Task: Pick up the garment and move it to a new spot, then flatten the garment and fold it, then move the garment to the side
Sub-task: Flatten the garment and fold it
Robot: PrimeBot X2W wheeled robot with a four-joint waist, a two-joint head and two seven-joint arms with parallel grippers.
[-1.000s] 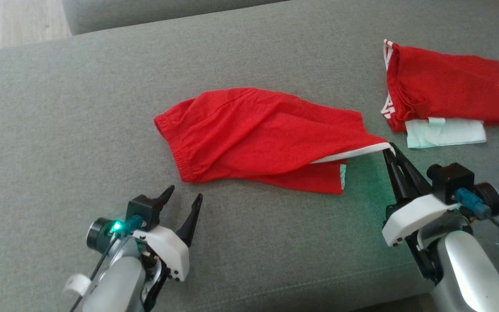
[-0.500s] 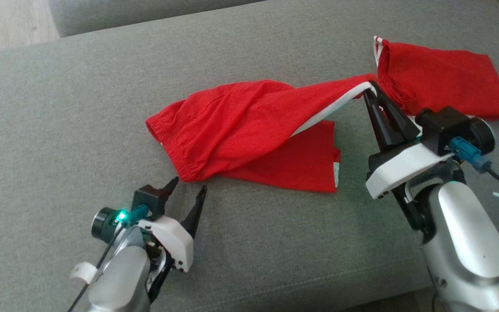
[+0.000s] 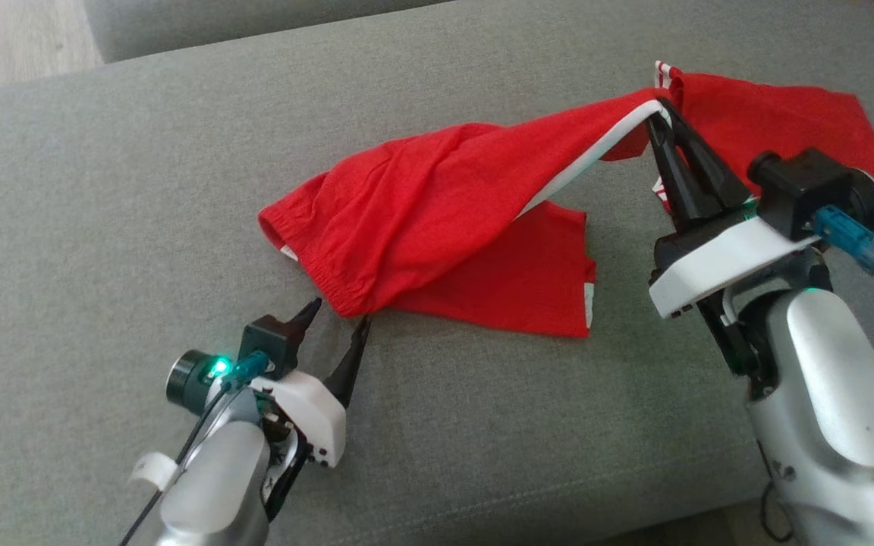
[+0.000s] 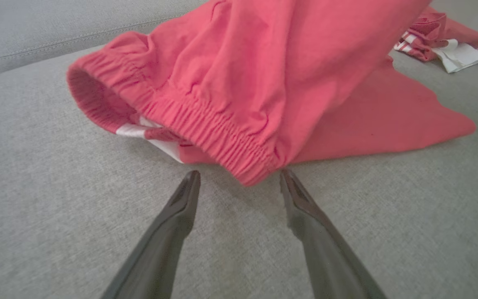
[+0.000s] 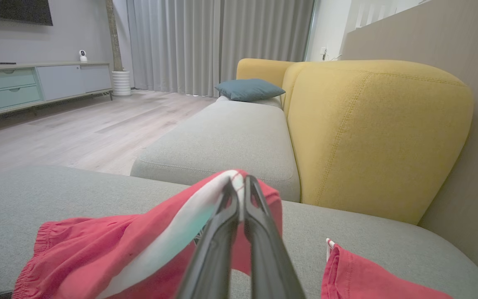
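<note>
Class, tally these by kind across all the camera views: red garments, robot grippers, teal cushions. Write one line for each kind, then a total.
Red garments: 2, the held red garment and the folded red garment
Grippers: 2, the left gripper and the right gripper
Teal cushions: 1, the teal cushion
Total: 5

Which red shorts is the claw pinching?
The middle shorts: the right claw is shut on their white-trimmed hem and holds it up. The far shorts lie folded at the right.
</note>
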